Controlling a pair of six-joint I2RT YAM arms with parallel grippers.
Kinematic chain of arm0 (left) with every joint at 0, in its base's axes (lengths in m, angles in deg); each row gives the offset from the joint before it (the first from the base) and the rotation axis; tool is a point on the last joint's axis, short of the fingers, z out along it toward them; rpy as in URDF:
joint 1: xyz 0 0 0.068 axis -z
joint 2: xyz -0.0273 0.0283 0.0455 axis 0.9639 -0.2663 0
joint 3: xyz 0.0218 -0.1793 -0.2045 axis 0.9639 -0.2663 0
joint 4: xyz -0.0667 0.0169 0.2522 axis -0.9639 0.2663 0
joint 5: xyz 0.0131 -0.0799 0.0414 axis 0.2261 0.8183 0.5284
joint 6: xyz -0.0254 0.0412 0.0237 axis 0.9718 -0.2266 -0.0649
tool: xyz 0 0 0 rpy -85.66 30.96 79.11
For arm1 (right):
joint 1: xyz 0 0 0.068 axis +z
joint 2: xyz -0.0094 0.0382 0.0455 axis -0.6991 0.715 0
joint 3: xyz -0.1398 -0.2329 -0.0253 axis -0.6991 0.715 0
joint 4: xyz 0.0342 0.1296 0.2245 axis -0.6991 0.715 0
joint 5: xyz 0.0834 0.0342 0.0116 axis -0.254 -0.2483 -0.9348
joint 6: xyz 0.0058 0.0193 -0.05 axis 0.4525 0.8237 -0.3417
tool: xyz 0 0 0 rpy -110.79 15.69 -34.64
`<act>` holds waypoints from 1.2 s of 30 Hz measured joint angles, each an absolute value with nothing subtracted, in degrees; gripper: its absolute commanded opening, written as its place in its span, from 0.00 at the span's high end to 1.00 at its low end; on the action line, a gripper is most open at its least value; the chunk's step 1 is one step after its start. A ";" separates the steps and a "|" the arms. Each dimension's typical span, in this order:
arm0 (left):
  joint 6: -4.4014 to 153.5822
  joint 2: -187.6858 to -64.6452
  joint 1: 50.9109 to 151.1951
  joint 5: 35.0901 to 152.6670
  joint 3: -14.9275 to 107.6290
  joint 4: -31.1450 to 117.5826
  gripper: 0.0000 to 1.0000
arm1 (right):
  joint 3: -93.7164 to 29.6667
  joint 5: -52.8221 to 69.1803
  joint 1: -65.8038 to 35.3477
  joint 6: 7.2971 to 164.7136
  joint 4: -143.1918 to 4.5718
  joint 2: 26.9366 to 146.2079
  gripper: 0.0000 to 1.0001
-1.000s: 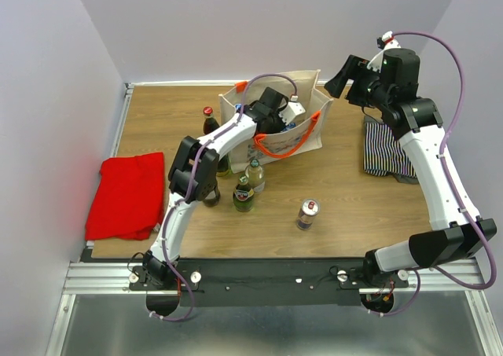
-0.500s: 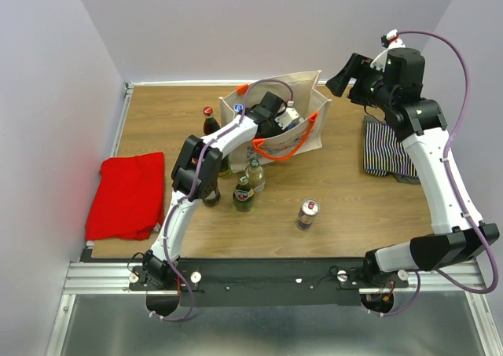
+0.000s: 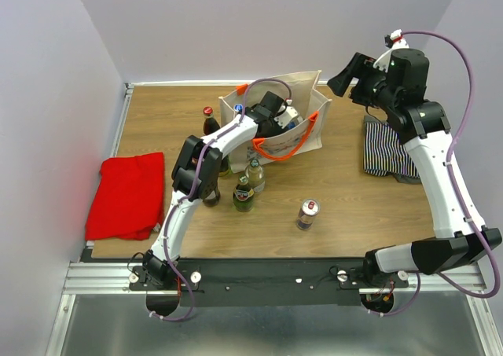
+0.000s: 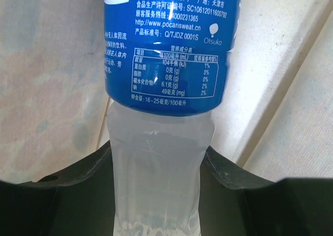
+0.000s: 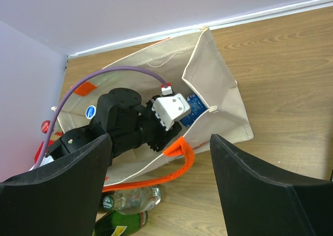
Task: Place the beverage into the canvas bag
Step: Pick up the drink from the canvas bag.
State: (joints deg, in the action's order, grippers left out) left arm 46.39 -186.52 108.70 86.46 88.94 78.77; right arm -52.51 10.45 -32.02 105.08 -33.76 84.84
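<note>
The beverage, a clear plastic bottle [image 4: 171,48] with a blue label, lies inside the cream canvas bag [image 3: 302,140] with orange handles at the back middle of the table. My left gripper [image 4: 156,163] reaches down into the bag, its black fingers [image 4: 83,173] pressed against both sides of the bottle's clear lower part. From above, the left gripper [image 3: 284,119] sits deep in the bag's mouth. In the right wrist view the bottle's blue label [image 5: 196,107] peeks out past the left wrist inside the bag [image 5: 218,85]. My right gripper [image 3: 346,75] hangs open in the air beside the bag's right rim, holding nothing.
In front of the bag stand a clear bottle [image 3: 255,174], a green bottle [image 3: 244,193] and a can [image 3: 307,214]. A brown bottle with a red cap [image 3: 208,120] stands left of the bag. A red cloth [image 3: 127,195] lies far left, a striped cloth [image 3: 387,148] far right.
My left gripper's jaws have narrowed onto the bottle inside the bag. The right arm has drifted slightly to the right, still open.
</note>
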 measured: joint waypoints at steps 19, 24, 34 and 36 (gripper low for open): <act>51.11 -180.34 108.70 87.68 89.42 81.77 1.00 | -49.95 10.41 -32.02 105.91 -34.73 83.86 0.16; 51.07 -178.28 108.77 87.73 91.02 82.03 1.00 | -49.64 10.41 -32.02 106.17 -35.49 83.86 0.16; 51.39 -174.81 108.75 87.73 91.06 83.89 1.00 | -48.55 10.45 -32.02 106.44 -36.96 83.77 0.16; 51.63 -174.33 108.77 87.73 91.06 84.11 1.00 | -48.05 10.48 -32.02 106.65 -37.31 83.68 0.16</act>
